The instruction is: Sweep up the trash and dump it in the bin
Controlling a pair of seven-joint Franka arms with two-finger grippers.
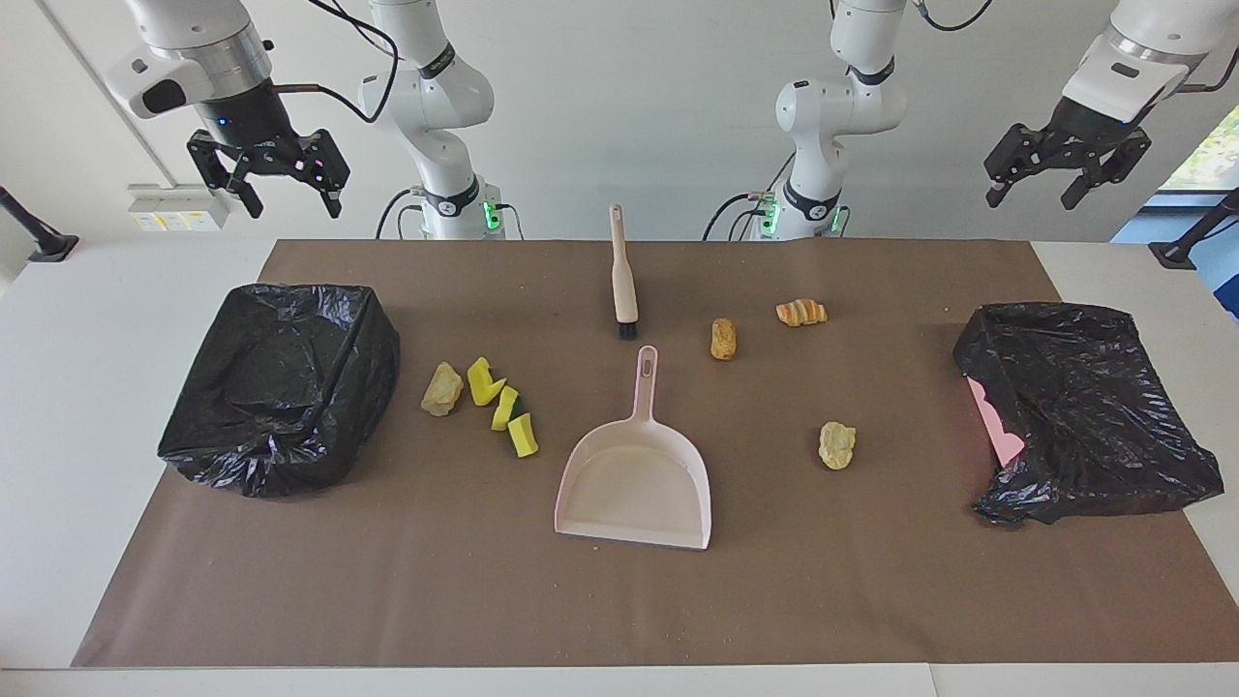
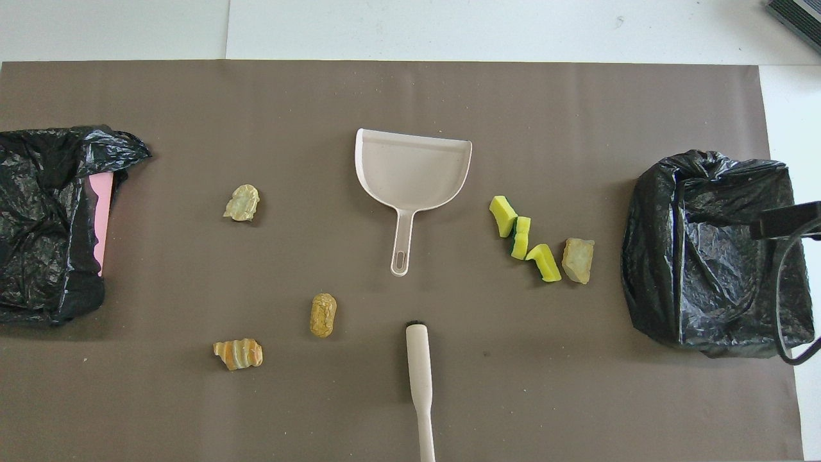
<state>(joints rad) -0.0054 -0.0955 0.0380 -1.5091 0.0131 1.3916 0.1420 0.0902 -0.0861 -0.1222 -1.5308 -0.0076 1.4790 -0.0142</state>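
Note:
Trash lies on the brown mat: three yellow sponge wedges with a tan lump beside them, toward the right arm's end. A second tan lump, a bread piece and a mini croissant lie toward the left arm's end. A black-bagged bin stands at the right arm's end. Mid-mat lie a pale pink dustpan and a brush. My right gripper hangs open high above that bin. My left gripper hangs open, high at the other end.
A second black bag with a pink bin wall showing sits at the left arm's end. Fine crumbs dot the mat. White tabletop borders the mat. A black part and cable reach over the bin in the overhead view.

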